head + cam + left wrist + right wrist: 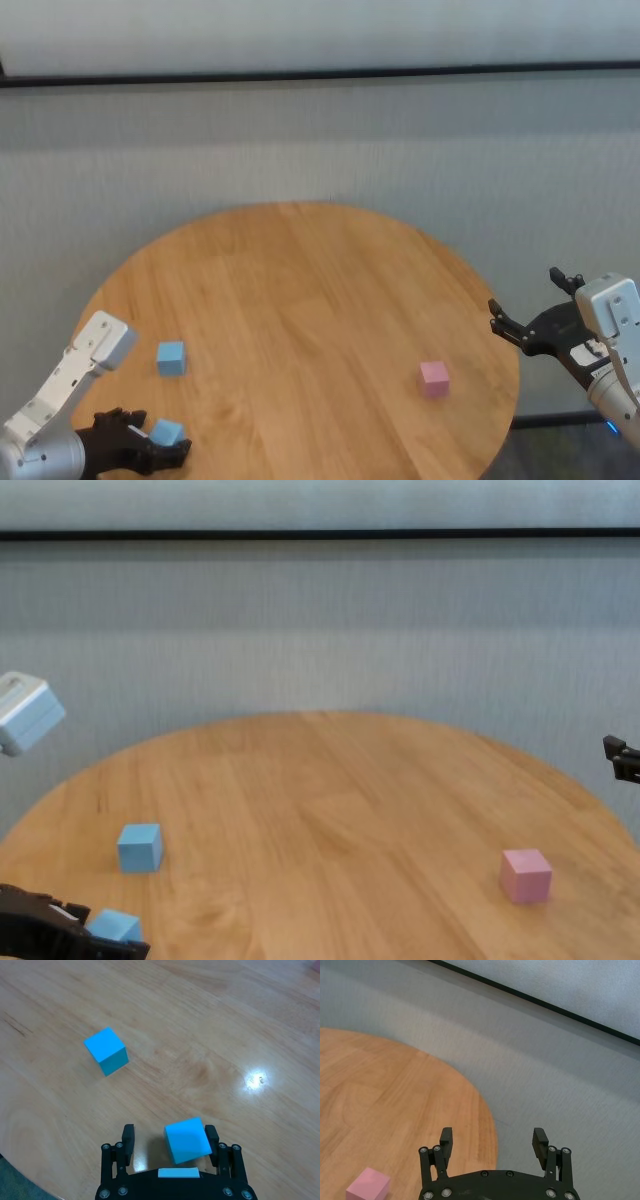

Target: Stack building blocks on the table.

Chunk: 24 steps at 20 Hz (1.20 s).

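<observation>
My left gripper (152, 447) is low over the near left edge of the table (300, 290). It is open, with one light blue block (166, 432) between its fingers. In the left wrist view this block (186, 1140) lies against one finger (212, 1139), with a gap to the other. The second light blue block (171, 357) sits on the table a little farther in and also shows in the left wrist view (106, 1050). The pale pink block (434, 378) sits at the near right. My right gripper (535, 302) is open and empty, just off the table's right edge.
A grey wall with a dark horizontal strip (320, 75) stands behind the round table. The chest view shows both blue blocks (140, 847) at the left and the pink block (526, 874) at the right, with bare wood between them.
</observation>
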{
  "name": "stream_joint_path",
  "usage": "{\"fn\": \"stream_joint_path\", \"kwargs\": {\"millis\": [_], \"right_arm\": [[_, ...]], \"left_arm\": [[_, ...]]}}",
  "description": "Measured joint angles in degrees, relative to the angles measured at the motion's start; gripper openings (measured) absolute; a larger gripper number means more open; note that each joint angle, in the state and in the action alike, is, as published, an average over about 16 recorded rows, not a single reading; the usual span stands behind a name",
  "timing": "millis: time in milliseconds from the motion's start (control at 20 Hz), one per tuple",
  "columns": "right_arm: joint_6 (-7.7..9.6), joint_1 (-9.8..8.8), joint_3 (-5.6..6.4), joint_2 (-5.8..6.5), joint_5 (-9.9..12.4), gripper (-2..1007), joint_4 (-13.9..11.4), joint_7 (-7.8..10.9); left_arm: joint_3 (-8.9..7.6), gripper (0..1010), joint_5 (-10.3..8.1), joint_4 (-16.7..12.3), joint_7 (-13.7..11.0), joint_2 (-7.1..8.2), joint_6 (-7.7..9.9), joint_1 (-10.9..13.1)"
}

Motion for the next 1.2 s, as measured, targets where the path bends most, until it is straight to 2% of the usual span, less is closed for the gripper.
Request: {"fn": "stream_joint_path", "kwargs": {"millis": [750, 950, 1200], "right_arm": [[0.0, 0.0, 0.0, 0.0, 0.0, 1005, 0.0, 0.0], [0.0, 0.0, 0.0, 0.0, 0.0, 1005, 0.0, 0.0], [0.0, 0.0, 0.0, 0.0, 0.0, 1005, 0.0, 0.0]], "left_arm": [[0.06, 489, 0.05, -0.3, -0.7, 0.28, -0.57, 0.1], [0.25, 427, 0.62, -0.5, -1.2, 0.38, -0.9, 0.0], [0.97, 397, 2.01, -0.8, -2.4, 0.47, -1.33, -0.7]]}}
